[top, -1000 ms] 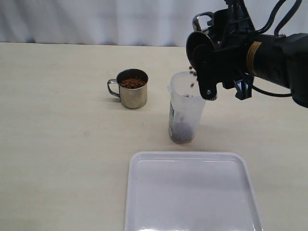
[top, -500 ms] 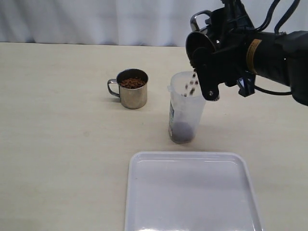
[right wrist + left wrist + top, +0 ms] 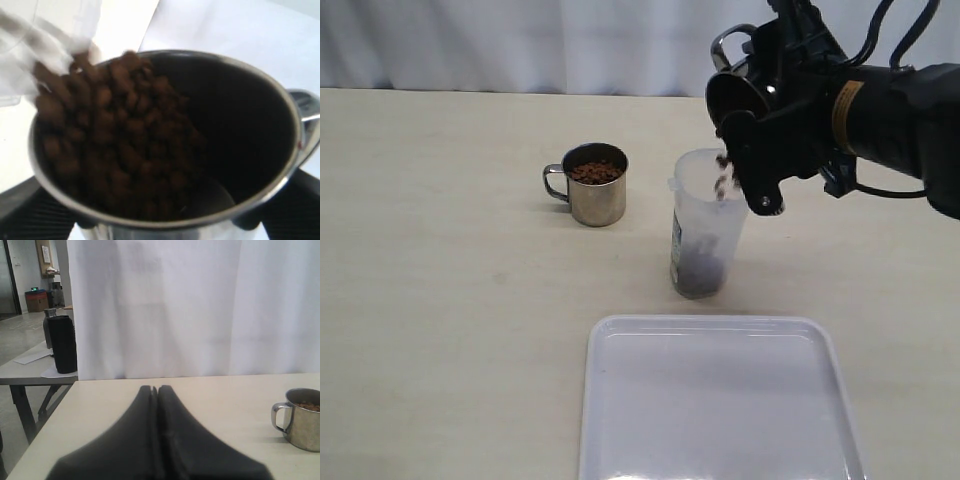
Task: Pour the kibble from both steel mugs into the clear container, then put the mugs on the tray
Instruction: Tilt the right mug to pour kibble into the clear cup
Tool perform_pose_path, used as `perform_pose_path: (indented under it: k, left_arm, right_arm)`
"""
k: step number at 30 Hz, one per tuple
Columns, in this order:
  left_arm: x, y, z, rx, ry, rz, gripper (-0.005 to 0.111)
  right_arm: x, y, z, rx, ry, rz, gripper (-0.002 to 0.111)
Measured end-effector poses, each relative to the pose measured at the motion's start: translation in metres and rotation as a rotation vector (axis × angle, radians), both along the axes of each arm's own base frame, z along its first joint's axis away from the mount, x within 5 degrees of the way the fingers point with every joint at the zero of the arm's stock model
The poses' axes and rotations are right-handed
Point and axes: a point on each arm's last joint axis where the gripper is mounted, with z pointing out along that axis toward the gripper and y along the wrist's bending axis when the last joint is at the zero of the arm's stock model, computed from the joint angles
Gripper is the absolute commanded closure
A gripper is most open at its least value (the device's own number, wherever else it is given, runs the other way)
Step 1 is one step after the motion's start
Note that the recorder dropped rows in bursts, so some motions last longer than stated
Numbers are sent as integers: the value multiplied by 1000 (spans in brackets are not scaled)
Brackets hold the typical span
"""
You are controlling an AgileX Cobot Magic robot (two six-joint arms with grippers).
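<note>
**Right gripper: pour under way over container**

Right gripper [image 3: 755, 160] grasps one short brushed-steel mug [image 3: 250, 130], jaws wide around its body. The mug is tipped so its mouth faces down directly above the tall translucent plastic container [image 3: 705, 235]. Reddish-brown kibble pellets [image 3: 110, 135] fall into that container's open top. Left gripper [image 3: 156, 390] is clenched and empty. Second full steel mug [image 3: 597, 190] stands left of the container in the exterior view; flat white tray [image 3: 720, 400] lies in front.

closed left hand [image 3: 158, 390], steel mug [image 3: 300, 418] near
</note>
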Motion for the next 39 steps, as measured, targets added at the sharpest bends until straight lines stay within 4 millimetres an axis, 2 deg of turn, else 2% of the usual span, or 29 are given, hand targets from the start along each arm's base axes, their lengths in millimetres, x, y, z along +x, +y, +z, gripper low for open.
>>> perform_pose_path:
  k: [12,39]
  left_arm:
    - [0,0,0,0,0,0,107]
    - [0,0,0,0,0,0,107]
  right_arm:
    - [2,3,7,-12,-24,28,104]
    - [1,5,6,-229,-97,158,104]
